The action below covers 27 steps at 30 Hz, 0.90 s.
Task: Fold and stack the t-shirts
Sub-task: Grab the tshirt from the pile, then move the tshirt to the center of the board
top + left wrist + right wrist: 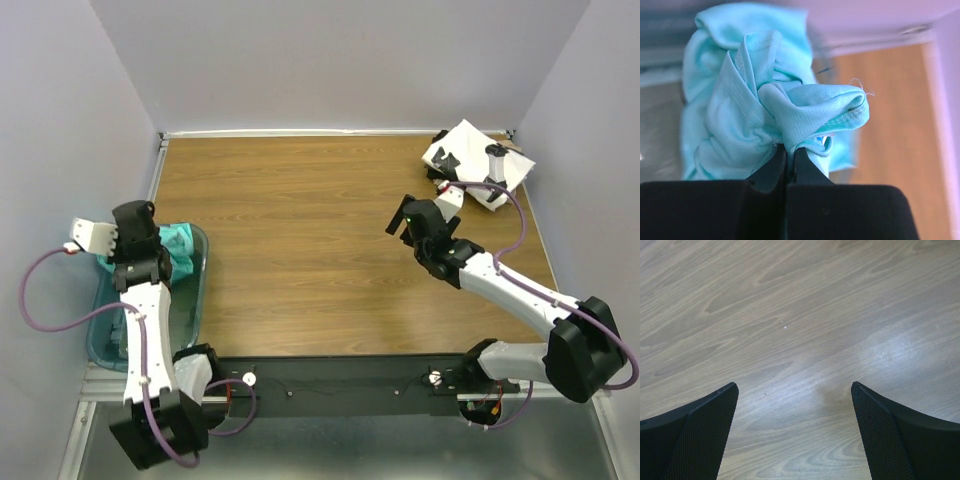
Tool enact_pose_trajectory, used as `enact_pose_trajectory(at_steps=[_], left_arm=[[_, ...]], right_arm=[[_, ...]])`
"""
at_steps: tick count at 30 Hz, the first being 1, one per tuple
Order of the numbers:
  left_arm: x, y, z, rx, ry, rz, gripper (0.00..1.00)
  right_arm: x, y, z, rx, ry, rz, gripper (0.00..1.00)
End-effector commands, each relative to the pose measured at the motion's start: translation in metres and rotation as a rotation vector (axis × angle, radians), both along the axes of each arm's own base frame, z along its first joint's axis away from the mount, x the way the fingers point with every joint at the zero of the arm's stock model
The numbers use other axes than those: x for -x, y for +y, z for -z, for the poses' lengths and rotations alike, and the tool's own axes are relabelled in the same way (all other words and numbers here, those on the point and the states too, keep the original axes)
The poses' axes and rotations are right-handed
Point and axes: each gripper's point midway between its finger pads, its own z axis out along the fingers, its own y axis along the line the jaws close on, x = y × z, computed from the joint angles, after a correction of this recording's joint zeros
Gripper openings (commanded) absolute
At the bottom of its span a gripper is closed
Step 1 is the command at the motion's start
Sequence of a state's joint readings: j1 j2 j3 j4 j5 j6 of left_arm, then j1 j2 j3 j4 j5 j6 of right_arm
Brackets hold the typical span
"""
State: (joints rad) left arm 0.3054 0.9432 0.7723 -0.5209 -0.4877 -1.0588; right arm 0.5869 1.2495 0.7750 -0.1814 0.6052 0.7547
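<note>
The teal t-shirt (775,105) is bunched up, and my left gripper (788,150) is shut on a fold of it. In the top view the left gripper (148,248) is over the bin at the left table edge, with the teal t-shirt (182,243) showing beside it. The folded white t-shirt with black print (470,155) lies at the back right corner. My right gripper (400,218) is open and empty above bare table, in front and to the left of the white shirt. In the right wrist view the right gripper (794,386) shows only wood between its fingers.
A translucent teal plastic bin (197,300) stands at the left edge under the left arm. Walls close the table at the back and sides. The wooden tabletop (300,250) spreads between the arms. Part of the right arm crosses over the white shirt's corner.
</note>
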Motion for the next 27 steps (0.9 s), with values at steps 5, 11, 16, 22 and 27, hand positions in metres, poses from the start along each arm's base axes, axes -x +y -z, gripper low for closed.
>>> enact_pose_trajectory(at_steps=[5,11,16,22,27], left_arm=[[-0.022,-0.025,-0.195,-0.276,-0.471,0.270,0.00],[-0.046,-0.105,-0.301,-0.382,-0.721,0.688,0.00],[-0.060,-0.188,-0.356,-0.449,-0.819,0.994,0.00],[-0.065,-0.253,-0.366,-0.360,-0.864,1.187,0.00],[-0.087,-0.306,-0.263,-0.179,-0.664,1.425,0.16]], right_arm=[[-0.020,0.006,-0.029,0.019,-0.053,-0.015,1.00],[-0.028,0.007,-0.041,0.045,-0.075,-0.019,1.00],[-0.027,-0.001,-0.060,0.046,-0.124,0.014,0.99],[-0.015,-0.019,-0.086,0.044,-0.198,0.051,0.99],[0.000,-0.031,-0.086,0.040,-0.217,0.068,0.99]])
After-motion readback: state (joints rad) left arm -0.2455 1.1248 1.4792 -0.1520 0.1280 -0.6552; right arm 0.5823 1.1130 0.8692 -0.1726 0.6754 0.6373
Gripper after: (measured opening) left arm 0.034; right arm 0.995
